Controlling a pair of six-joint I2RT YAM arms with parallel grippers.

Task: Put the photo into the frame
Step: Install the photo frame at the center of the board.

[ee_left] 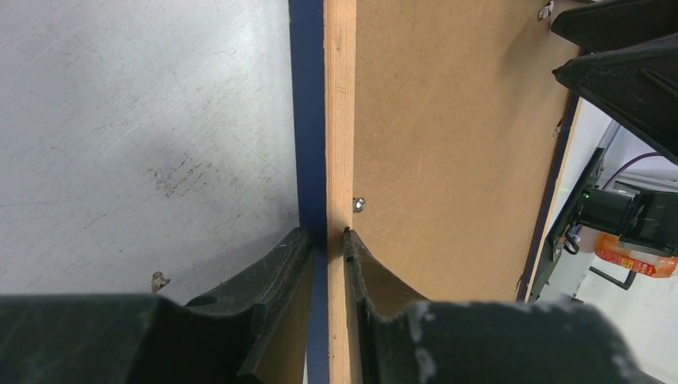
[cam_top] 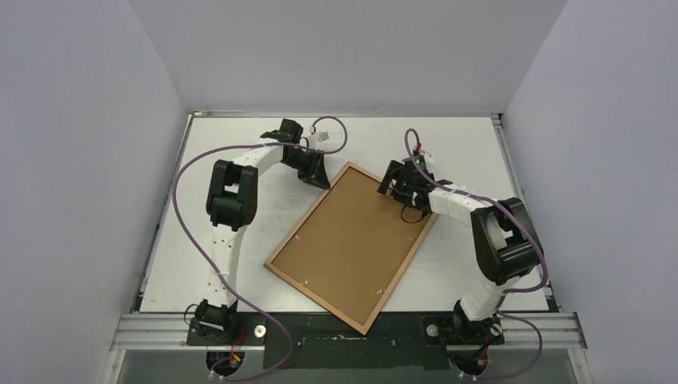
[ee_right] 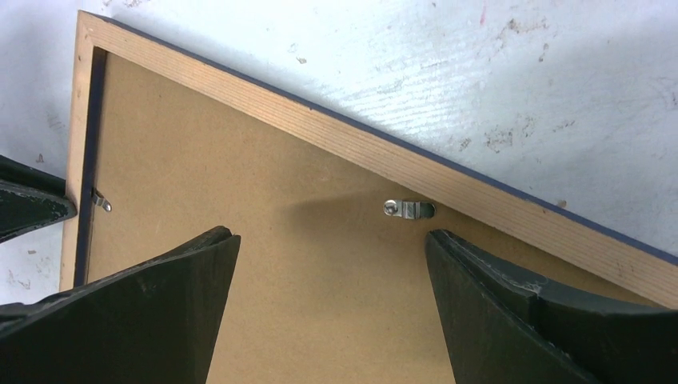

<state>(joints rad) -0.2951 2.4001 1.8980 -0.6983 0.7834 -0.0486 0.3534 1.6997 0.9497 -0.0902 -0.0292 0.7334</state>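
The frame (cam_top: 313, 299) lies slanted on the white table with its light wood back up and a brown backing board (cam_top: 352, 240) set inside it. My left gripper (cam_top: 324, 178) is at the frame's far corner. In the left wrist view its jaws (ee_left: 326, 234) pinch the frame's edge rail (ee_left: 339, 120), one finger on the blue outer side and one on the inner wood side. My right gripper (cam_top: 412, 210) hovers open over the board near the frame's right edge, fingers wide apart (ee_right: 332, 236) just below a metal clip (ee_right: 408, 210). The photo is out of view.
A second metal clip (ee_right: 100, 200) sits at the long rail near the left gripper's finger (ee_right: 28, 204). More small clips dot the board's edges. The frame's near corner overhangs the table's front edge by the arm bases. Walls close in the table on three sides.
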